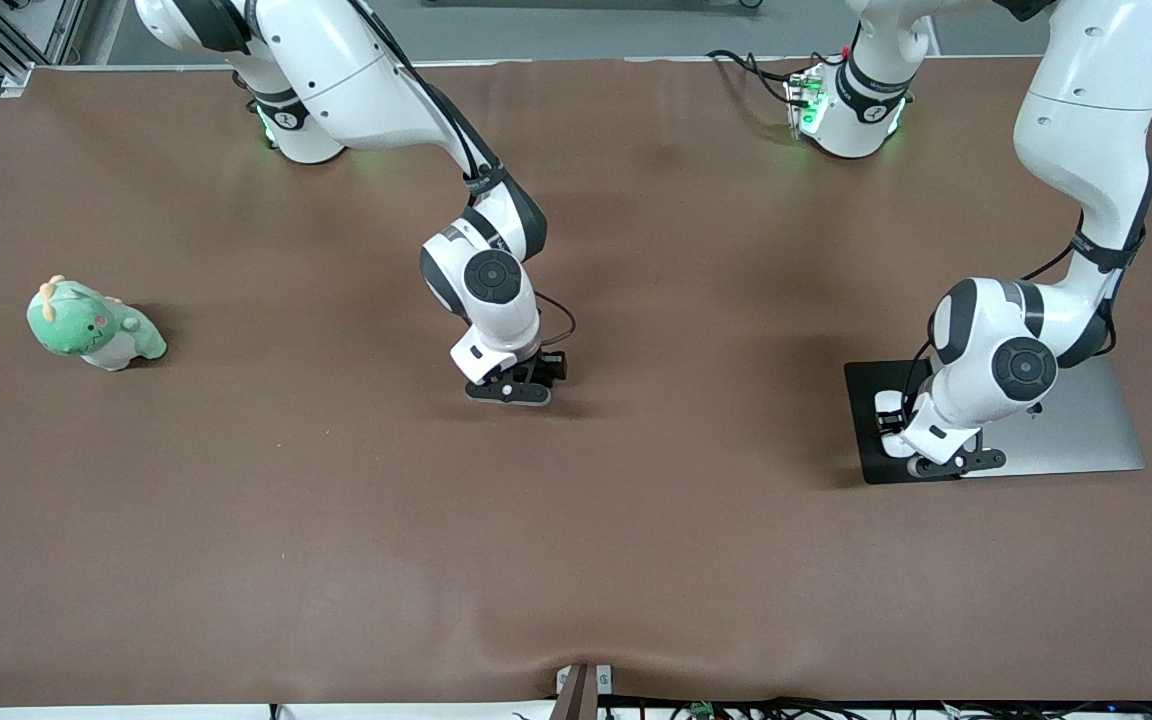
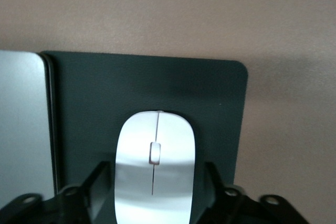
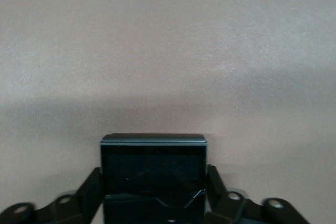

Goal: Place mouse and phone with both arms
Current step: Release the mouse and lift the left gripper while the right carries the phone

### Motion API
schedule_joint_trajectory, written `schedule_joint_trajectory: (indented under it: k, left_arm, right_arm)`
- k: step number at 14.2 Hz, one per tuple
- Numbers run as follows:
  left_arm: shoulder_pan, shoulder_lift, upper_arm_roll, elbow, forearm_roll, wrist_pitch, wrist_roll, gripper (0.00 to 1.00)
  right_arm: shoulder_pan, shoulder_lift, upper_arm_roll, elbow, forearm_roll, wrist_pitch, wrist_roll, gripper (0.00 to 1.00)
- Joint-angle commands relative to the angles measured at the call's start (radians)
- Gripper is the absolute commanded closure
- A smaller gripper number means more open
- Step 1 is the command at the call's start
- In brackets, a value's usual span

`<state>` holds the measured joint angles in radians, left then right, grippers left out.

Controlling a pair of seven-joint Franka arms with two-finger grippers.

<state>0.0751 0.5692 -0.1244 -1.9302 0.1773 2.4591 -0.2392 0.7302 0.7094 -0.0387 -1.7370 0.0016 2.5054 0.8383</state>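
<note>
Now the right gripper [image 3: 153,203] closes around the phone [image 3: 153,174]; the left gripper [image 2: 152,198], fingers loosened beside the mouse [image 2: 155,163] on the black pad [image 2: 210,98], should lift clear.

A wide table [image 1: 636,560] under a smooth brown cover fills the front view. A green plush [image 1: 94,325] lies at nine o'clock, well apart from all else. At about four o'clock a black pad [image 1: 871,385] lies flat, touching a closed silver laptop [image 1: 1086,430] just beside it toward the table's end. Two arm bases stand at eleven [image 1: 301,135] and one o'clock [image 1: 851,115]. Near the centre is a phone [image 3: 153,174]; whether it rests on the cover cannot be told.
</note>
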Motion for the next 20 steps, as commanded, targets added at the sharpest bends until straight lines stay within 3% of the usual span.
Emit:
schedule_joint_trajectory:
  k: [1,6,10,14,20]
  left_arm:
    - [0.009,-0.034,-0.006,-0.007,0.021,0.005,0.072,0.00]
    - [0.008,-0.135,-0.046,-0.003,0.007,-0.035,0.070,0.00]
    - [0.008,-0.228,-0.090,-0.004,-0.054,-0.041,0.058,0.00]
    - [0.006,-0.357,-0.130,0.008,-0.127,-0.165,0.058,0.00]
    - [0.005,-0.431,-0.146,0.201,-0.167,-0.480,0.069,0.00]
  right_arm:
    - [0.008,-0.014,-0.009,0.001,-0.023,-0.020,0.096,1.00]
    - [-0.089,-0.184,-0.007,0.005,-0.022,-0.276,0.051,1.00]
    - [-0.227,-0.312,-0.004,0.010,-0.011,-0.485,-0.135,1.00]
    - [-0.389,-0.401,-0.004,0.014,-0.003,-0.648,-0.382,1.00]
    - [-0.665,-0.485,-0.006,-0.025,-0.003,-0.708,-0.733,1.00]
